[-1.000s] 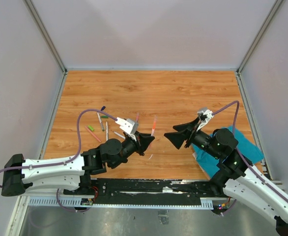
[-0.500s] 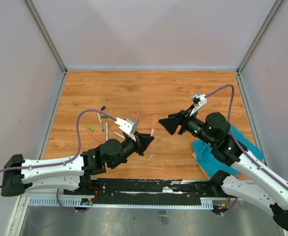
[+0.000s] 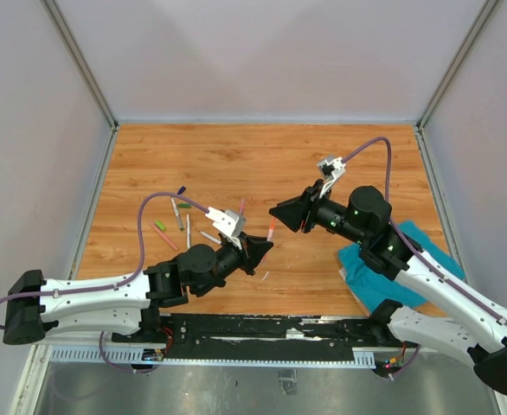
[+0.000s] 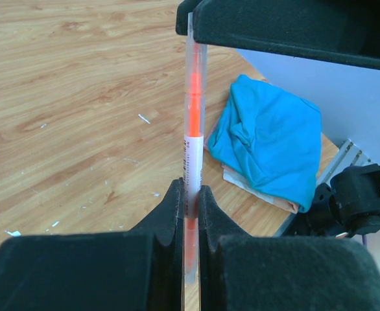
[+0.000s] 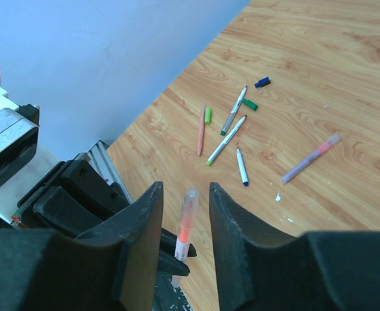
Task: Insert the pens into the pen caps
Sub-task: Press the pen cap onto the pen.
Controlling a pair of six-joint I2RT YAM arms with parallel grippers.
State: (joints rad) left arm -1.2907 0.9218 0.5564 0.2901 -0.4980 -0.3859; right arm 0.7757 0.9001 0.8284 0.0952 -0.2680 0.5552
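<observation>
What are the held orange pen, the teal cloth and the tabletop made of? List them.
Orange pen: probably smooth plastic, translucent with orange showing through. Teal cloth: soft matte fabric, crumpled into folds. Tabletop: wood or wood-look laminate, grain visible.

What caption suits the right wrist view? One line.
Open right gripper straddles the tip of a slim orange marker pen held by the left gripper.

Wide open over the far half of the table (image 3: 262,156). Blocked on the left by loose pens (image 5: 234,111) and caps (image 5: 207,115). Blocked near the right by the blue cloth (image 4: 268,142). Tight in the middle, with the orange pen (image 4: 192,129) sticking up from the left gripper (image 4: 190,191) into the spread right gripper (image 5: 185,188).
</observation>
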